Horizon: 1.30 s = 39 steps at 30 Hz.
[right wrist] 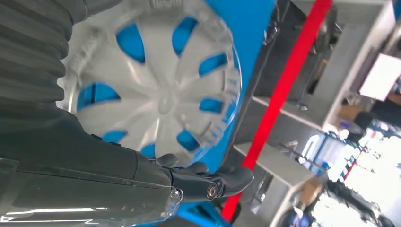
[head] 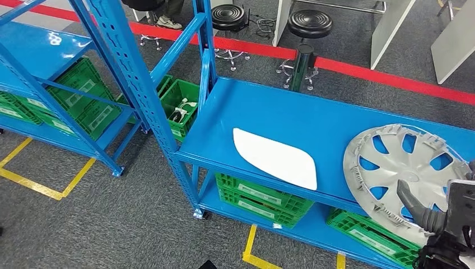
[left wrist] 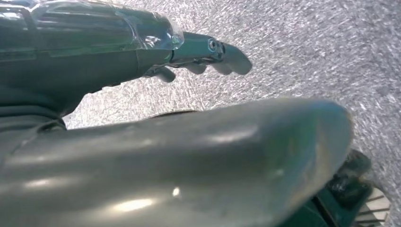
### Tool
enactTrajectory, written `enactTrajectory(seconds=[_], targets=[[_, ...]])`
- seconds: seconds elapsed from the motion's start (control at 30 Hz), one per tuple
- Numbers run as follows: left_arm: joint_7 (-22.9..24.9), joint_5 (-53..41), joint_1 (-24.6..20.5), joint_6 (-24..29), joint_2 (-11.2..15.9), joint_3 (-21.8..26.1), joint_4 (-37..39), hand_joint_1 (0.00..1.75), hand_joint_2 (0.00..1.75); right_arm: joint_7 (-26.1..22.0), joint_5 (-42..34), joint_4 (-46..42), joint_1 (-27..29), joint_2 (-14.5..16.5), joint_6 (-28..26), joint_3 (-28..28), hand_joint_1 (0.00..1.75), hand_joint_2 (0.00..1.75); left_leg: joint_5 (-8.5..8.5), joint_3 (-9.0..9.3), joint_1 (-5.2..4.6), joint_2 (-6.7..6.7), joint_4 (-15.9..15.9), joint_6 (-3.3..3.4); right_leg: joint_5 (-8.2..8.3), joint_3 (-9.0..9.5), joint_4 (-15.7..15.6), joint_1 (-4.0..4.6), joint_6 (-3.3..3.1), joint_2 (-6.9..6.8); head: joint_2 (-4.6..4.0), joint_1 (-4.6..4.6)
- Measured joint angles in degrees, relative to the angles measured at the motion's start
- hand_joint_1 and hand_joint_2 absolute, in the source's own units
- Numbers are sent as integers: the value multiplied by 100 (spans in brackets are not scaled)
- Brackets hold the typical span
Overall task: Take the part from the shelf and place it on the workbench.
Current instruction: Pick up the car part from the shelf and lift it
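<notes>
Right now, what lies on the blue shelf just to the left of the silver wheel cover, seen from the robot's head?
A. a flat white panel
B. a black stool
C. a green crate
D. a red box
A: a flat white panel lies on the blue shelf beside the wheel cover; the green crates sit on the level below.

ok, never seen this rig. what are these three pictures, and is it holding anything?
It is a two-armed humanoid robot. The head view looks down on a blue shelf bearing a silver wheel cover and a white flat panel, with green crates below. The right hand is at the cover's near edge; the right wrist view shows its fingers there, but a grasp cannot be confirmed. The left wrist view shows the left hand over grey carpet, holding nothing.
</notes>
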Motion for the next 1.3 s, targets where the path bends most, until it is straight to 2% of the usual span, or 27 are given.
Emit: enactTrajectory(seconds=[0.07, 0.13, 0.23, 0.27, 0.3, 0.33, 0.4, 0.43, 0.47, 0.53, 0.57, 0.6, 0.67, 0.77, 1.0, 1.13, 1.2, 1.3], targets=[[33, 1, 8, 5, 4, 0, 3, 0, 0, 11, 9, -58, 0, -22, -4, 41, 0, 175, 97, 35, 13, -10, -50, 45, -30, 12, 6, -2, 67, 1, 0, -1], [105, 2, 0, 13, -2, 1, 4, 0, 0, 11, 18, -116, -9, -59, -7, 73, 0, 175, 137, 63, 47, -6, -93, 84, -206, -63, 231, -9, 135, 4, 0, 6], [157, 2, -4, 27, -19, 1, 6, 0, 0, 46, 54, -154, -7, -96, -2, 135, 0, 175, 137, 73, 63, 5, -104, 113, -740, -538, 1278, -51, 232, 4, 0, 16], [157, 2, 0, 36, -21, 1, 8, 0, 0, 77, 65, -158, -3, -102, 2, 158, 0, 175, 130, 76, 63, 9, -103, 122, -809, -665, 1538, -71, 263, 3, 0, 16], [157, 2, 2, 45, -24, 1, 9, 0, 0, 115, 68, -166, 0, -110, 8, 180, 0, 175, 122, 85, 64, 11, -101, 129, -756, -693, 1588, -96, 296, 3, 0, 16], [157, 1, 4, 56, -28, 1, 10, 0, 0, 154, 67, -178, 1, -123, 18, 203, 0, 175, 110, 102, 68, 11, -100, 132, -592, -610, 1407, -129, 337, 1, 0, 16], [157, -1, 3, 73, -38, 1, 11, 0, 0, 214, 57, -210, -3, -159, 42, 249, 0, 175, 75, 140, 70, 5, -85, 106, -177, -236, 630, -207, 445, 0, 0, 17], [157, -2, -1, 79, -37, 0, 11, 0, 0, 226, 52, -225, -5, -176, 54, 270, 0, 175, 49, 144, 61, 2, -63, 87, -51, -65, 273, -233, 469, 11, 0, 26], [157, -3, -3, 86, -35, 0, 11, 0, 0, 234, 44, -235, -5, -187, 63, 288, 0, 175, 32, 141, 47, 0, -50, 69, -9, 41, 51, -242, 434, 17, 0, 32], [176, -5, -6, 98, -24, 0, 12, 0, 0, 243, 31, -258, -4, -198, 74, 325, 0, 175, 16, 132, 25, 5, -38, 55, -26, 84, -59, -229, 342, 31, 0, 41], [193, -5, -5, 102, -21, 0, 13, 0, 0, 247, 28, -272, -4, -203, 78, 342, 0, 131, 22, 137, 28, 8, -51, 49, -32, 80, -54, -218, 305, 27, 0, 37], [212, -5, -5, 104, -20, 0, 13, 0, 0, 246, 36, -287, -6, -211, 83, 359, 0, 87, 24, 142, 35, 11, -59, 40, -29, 79, -54, -209, 315, 29, 0, 35], [230, -5, -7, 104, -24, -1, 13, 0, 0, 243, 75, -316, -9, -236, 96, 390, 0, 0, 28, 147, 54, 13, -73, 16, -34, 81, -53, -188, 294, 30, 0, 34], [232, -5, -7, 104, -29, -1, 13, 0, 0, 253, 204, -370, -15, -271, 135, 441, 0, 0, 30, 148, 71, 12, -82, -12, -39, 81, -52, -172, 269, 30, 0, 35], [232, -7, -7, 103, -32, 0, 13, 0, 0, 420, 504, -463, -33, -354, 272, 562, 0, 0, 32, 146, 84, 14, -85, -36, -38, 84, -53, -172, 266, 30, 0, 35], [232, -13, -7, 104, -31, -1, 13, 0, 0, 586, 752, -489, -40, -400, 463, 604, 0, 175, 32, 147, 81, 15, -85, -37, -35, 90, -61, -173, 263, 30, 0, 36], [232, -31, -7, 104, -31, -1, 13, 0, 0, 880, 1157, -491, -51, -458, 822, 625, 0, 175, 32, 147, 79, 15, -85, -36, -34, 92, -64, -174, 262, 30, 0, 36], [237, -101, -7, 103, -31, -2, 13, 0, 0, 1258, 1848, -468, -96, -594, 1815, 650, 0, 175, 32, 148, 75, 16, -85, -36, -33, 92, -66, -175, 262, 31, 0, 36]])
